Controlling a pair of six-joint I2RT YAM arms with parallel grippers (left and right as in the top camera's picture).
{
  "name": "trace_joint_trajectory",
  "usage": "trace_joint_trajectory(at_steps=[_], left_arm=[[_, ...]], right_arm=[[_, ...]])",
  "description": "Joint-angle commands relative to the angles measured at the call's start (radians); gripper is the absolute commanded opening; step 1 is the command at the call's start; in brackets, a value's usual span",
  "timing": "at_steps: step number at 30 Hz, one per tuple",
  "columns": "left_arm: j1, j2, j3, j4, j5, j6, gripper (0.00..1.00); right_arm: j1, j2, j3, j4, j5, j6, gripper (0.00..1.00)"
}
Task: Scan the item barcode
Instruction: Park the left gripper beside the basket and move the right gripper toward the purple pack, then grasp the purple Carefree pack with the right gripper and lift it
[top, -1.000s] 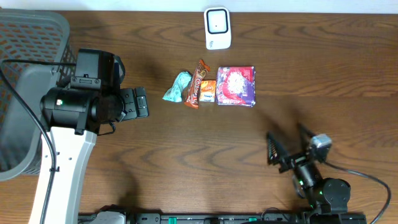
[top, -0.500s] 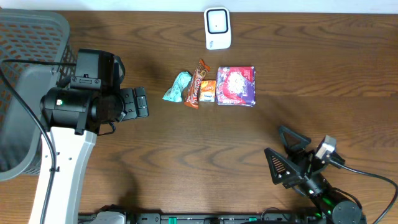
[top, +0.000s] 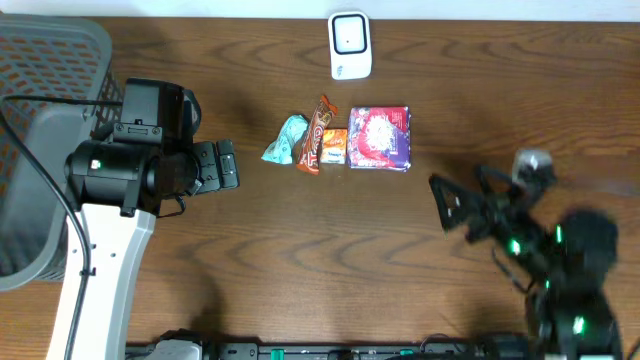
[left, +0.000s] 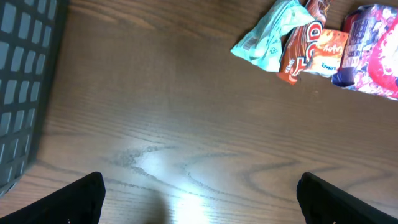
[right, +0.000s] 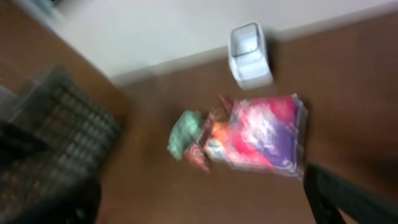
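With jaws standing apart and empty, the right gripper (top: 458, 195) is pointing toward the pink-purple snack pack (top: 380, 138) lying just below the white scanner (top: 350, 45), probably lining up a grasp, while the left gripper (top: 232, 165), equally spread, is hovering well to the scanner's lower left.

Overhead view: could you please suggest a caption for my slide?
Snack packets in a row near a white scanner; left hand and right hand open, holding nothing.

my left gripper (top: 228, 165) points right, jaws spread wide and empty. my right gripper (top: 462, 202) is blurred, pointing left, jaws wide apart, nothing between them.
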Motion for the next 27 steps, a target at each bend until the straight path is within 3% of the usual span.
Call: trace_joint_trajectory(at_steps=[1,4,9,22,27], left_arm=[[0.005,0.004,0.004,-0.003,-0.008,-0.006,0.98],[0.005,0.004,0.004,-0.003,-0.008,-0.006,0.98],[0.005,0.004,0.004,-0.003,-0.008,-0.006,0.98],[0.005,0.004,0.004,-0.003,-0.008,-0.006,0.98],[0.005,0.004,0.004,-0.003,-0.008,-0.006,0.98]], right_arm=[[-0.003,0.246,0.221,-0.170,0.046,-0.266,0.99],[0.004,0.492,0.451,-0.402,0.083,-0.335,0.99],[0.018,0.753,0.684,-0.595,0.076,-0.375,0.99],[0.037,0.991,0.723,-0.499,0.046,-0.341,0.99],[0.034,1.076,0.723,-0.431,0.043,-0.238,0.99]])
